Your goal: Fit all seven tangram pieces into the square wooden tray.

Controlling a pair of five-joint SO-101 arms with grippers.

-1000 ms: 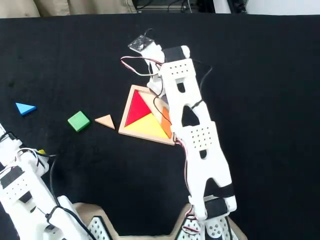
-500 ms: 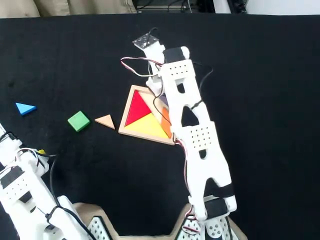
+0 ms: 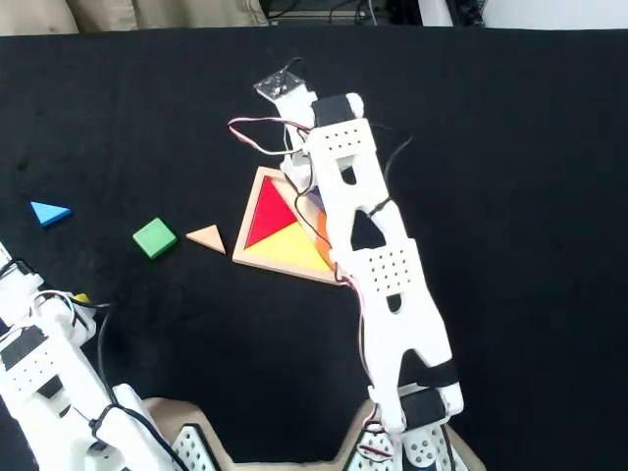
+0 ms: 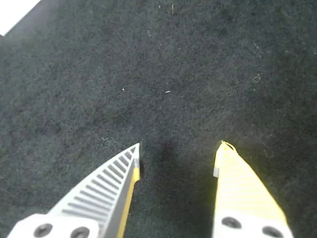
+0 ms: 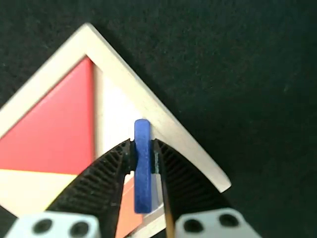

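The square wooden tray (image 3: 257,177) lies mid-table holding a red triangle (image 3: 267,214), a yellow triangle (image 3: 289,248) and an orange piece (image 3: 323,238). My right gripper (image 5: 143,144) hovers over the tray's far corner (image 5: 129,74), shut on a blue piece (image 5: 142,163) held on edge above the bare wood beside the red triangle (image 5: 54,129). To the tray's left lie a tan triangle (image 3: 207,237), a green square (image 3: 155,237) and a small blue triangle (image 3: 49,212). My left gripper (image 4: 179,148) is open over bare black cloth.
The right arm (image 3: 378,275) stretches from the front edge across the tray's right side and hides part of it. The left arm (image 3: 39,363) stays at the front left corner. Black cloth covers the table.
The right arm has swung slightly to the left over the tray with the blue piece still in its grip. The left arm and the loose pieces have stayed put.
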